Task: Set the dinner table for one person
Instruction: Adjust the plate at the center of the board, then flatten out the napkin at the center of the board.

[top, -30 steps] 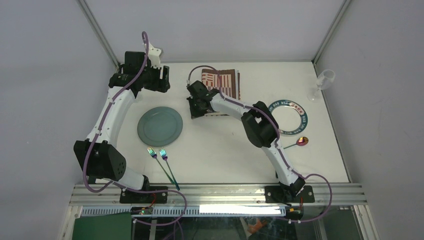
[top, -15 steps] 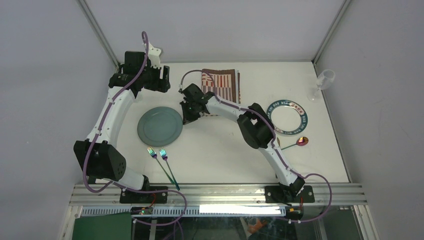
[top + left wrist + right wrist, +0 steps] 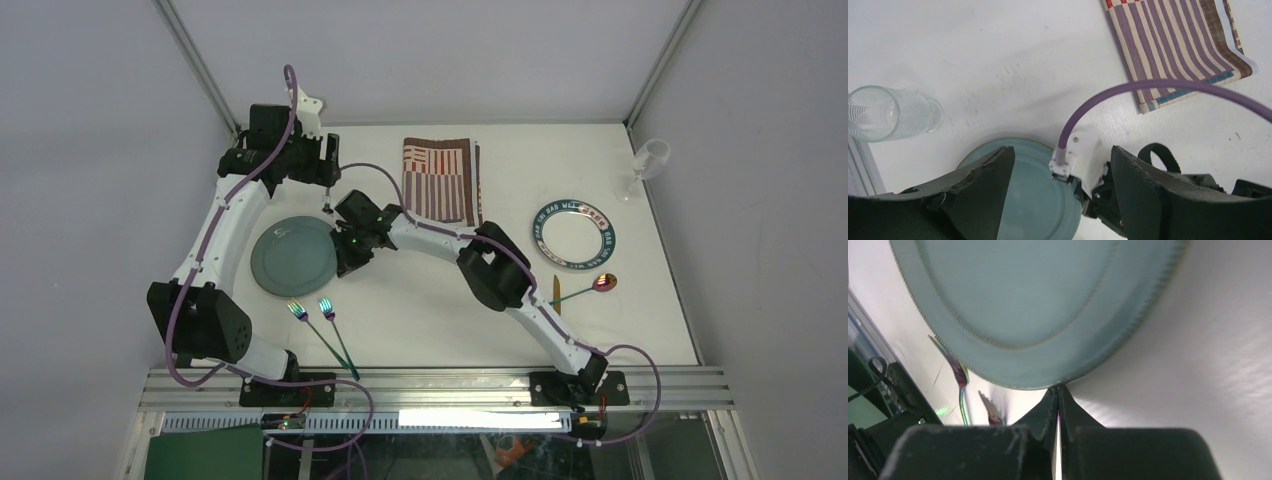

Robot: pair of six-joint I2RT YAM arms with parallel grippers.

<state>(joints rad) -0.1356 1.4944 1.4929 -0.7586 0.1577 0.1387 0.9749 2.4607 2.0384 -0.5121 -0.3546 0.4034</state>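
Observation:
On the white dinner table (image 3: 440, 310) a teal plate (image 3: 293, 255) lies left of centre. My right gripper (image 3: 345, 262) is shut and empty. Its closed fingertips (image 3: 1058, 388) touch the rim of the teal plate (image 3: 1038, 300) on the plate's right side. My left gripper (image 3: 326, 165) hangs open above the table's far left, with nothing between its fingers (image 3: 988, 190). Below it I see the teal plate (image 3: 1033, 200) and the right arm's white wrist (image 3: 1083, 160). A striped placemat (image 3: 440, 180) lies flat at the far middle.
Two forks (image 3: 312, 318) lie near the plate's front edge. A ring-patterned plate (image 3: 574, 234), a spoon (image 3: 604, 283) and a knife (image 3: 556, 295) sit at the right. A wine glass (image 3: 648, 160) stands far right. A clear tumbler (image 3: 885, 112) stands beyond the teal plate.
My right gripper has swung left from the placemat's front edge to the teal plate's rim. The plate has slid a little to the left. The left arm has barely moved.

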